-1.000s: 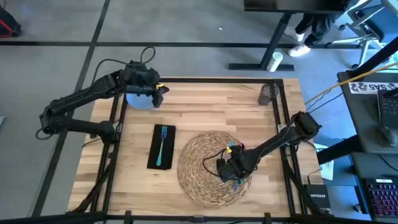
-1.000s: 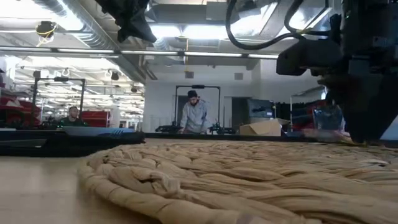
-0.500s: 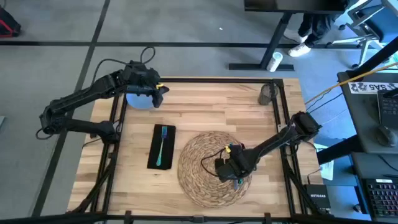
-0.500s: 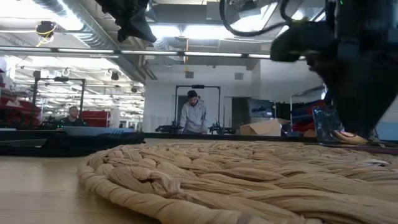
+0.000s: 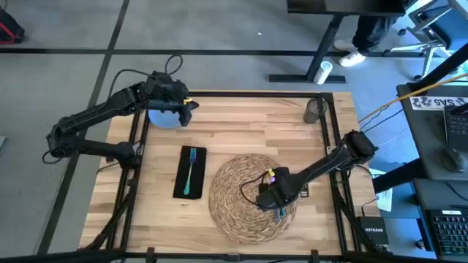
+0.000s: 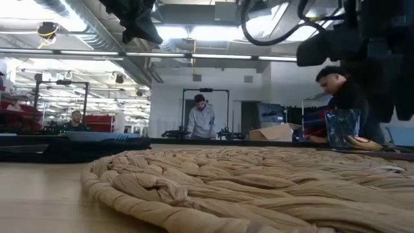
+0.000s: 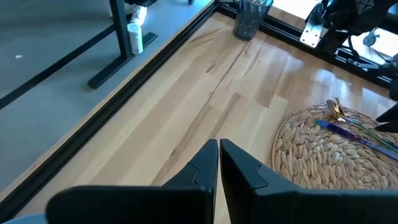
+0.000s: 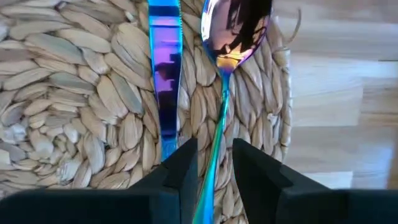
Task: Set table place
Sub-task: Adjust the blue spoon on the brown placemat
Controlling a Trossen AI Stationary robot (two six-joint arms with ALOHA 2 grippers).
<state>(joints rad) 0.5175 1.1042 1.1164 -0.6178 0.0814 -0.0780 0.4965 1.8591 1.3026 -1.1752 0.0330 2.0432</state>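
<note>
A round woven straw placemat lies on the near middle of the table. An iridescent knife and spoon lie side by side on its right part. My right gripper hangs open just above their handles, and the spoon's handle runs under the gap between the fingers. A teal fork lies on a black napkin left of the mat. My left gripper is shut and empty at the far left, beside a pale blue plate. A grey cup stands at the far right corner.
A black metal frame borders the table. Bare wood lies between the plate, the cup and the mat. Beyond the table there are people, desks and a white bottle on the floor.
My right gripper has risen off the placemat and shifted slightly toward the table's right edge. The knife and spoon have stayed lying on the mat.
</note>
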